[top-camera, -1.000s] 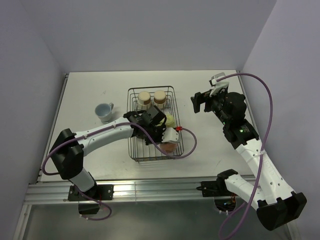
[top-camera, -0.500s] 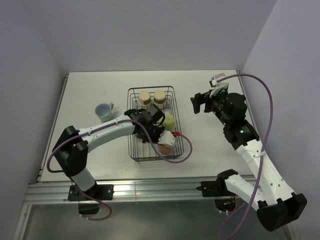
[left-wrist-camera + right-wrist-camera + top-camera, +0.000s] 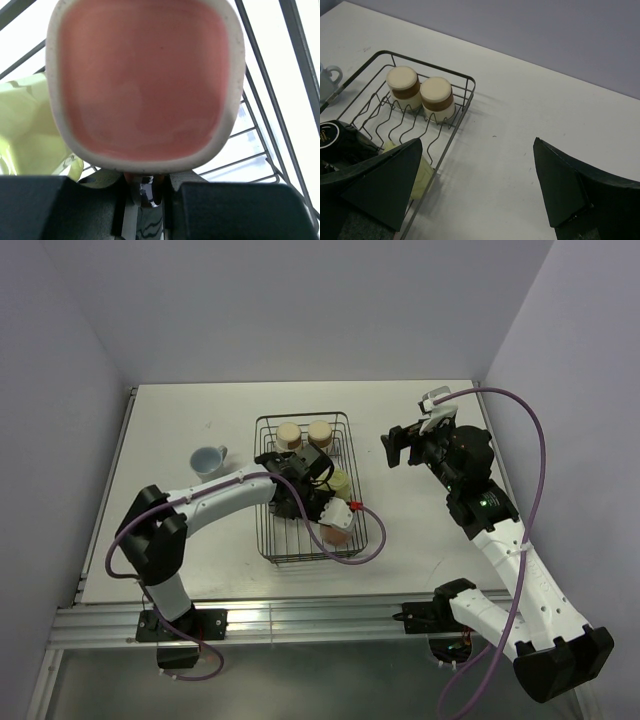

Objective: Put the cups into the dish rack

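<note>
Two tan tumblers [image 3: 289,433] stand side by side at the far end of the dish rack [image 3: 300,417], apparently mouth-down so they can drain; a pale yellow mug [image 3: 340,481] lies against the rack's right wall nearer the middle; the left arm reaches across the basket with the left fingers [image 3: 200,200] clamped on a salmon-pink mug [image 3: 145,80], gripping a thin part at its edge, handle or rim, which cannot be told apart in the wrist view; the mug hangs over the near right part of the rack, just beside the yellow one, its broad pink face turned to the wrist camera and the wires beneath it, a hold that looks meant to set it down in the free space there; the right fingers [image 3: 380,175] are spread wide and carry nothing, parked over the tabletop [image 3: 420,410] to the right of the rack, likely to keep clear of the working arm; a pale blue-grey mug [image 3: 208,462] stands upright on the tabletop left of the rack, not yet loaded; no black cup can be made out.
</note>
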{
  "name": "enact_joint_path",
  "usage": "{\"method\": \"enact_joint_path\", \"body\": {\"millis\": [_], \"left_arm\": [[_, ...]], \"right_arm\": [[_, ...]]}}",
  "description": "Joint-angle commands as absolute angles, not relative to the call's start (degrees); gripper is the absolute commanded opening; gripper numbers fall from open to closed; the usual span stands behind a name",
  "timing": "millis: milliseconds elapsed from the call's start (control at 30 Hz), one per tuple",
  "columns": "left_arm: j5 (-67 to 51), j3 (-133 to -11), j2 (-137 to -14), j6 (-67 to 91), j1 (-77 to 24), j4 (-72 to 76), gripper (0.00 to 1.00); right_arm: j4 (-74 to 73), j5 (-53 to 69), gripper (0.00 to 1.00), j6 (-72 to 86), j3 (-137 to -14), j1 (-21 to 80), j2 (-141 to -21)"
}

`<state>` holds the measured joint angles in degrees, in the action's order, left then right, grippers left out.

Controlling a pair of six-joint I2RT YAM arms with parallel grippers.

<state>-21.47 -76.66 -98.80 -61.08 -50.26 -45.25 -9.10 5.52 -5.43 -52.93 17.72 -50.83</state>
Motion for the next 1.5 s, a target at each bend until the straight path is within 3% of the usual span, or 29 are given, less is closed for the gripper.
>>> {"method": "enact_joint_path", "body": {"millis": [0,567,1467], "left_arm": [[-26.01,-79.98,-98.96,-64.15,-50.19,-43.68,0.01],[-30.06,-79.8,-101.42,-67.67,-48.34,-42.63,0.03],[-30.32,-78.75,-103.8,-69.53,-48.08,-40.7,0.25]], "right_arm": [[-7.73,5.45,1.0,-5.8,-53.26,17.23,-50.54],[-8.0,5.8,1.0,-5.36,-54.4,17.23,-52.12],[-7.38,8.0,1.0,-4.13,-54.32,17.23,-53.17]]}}
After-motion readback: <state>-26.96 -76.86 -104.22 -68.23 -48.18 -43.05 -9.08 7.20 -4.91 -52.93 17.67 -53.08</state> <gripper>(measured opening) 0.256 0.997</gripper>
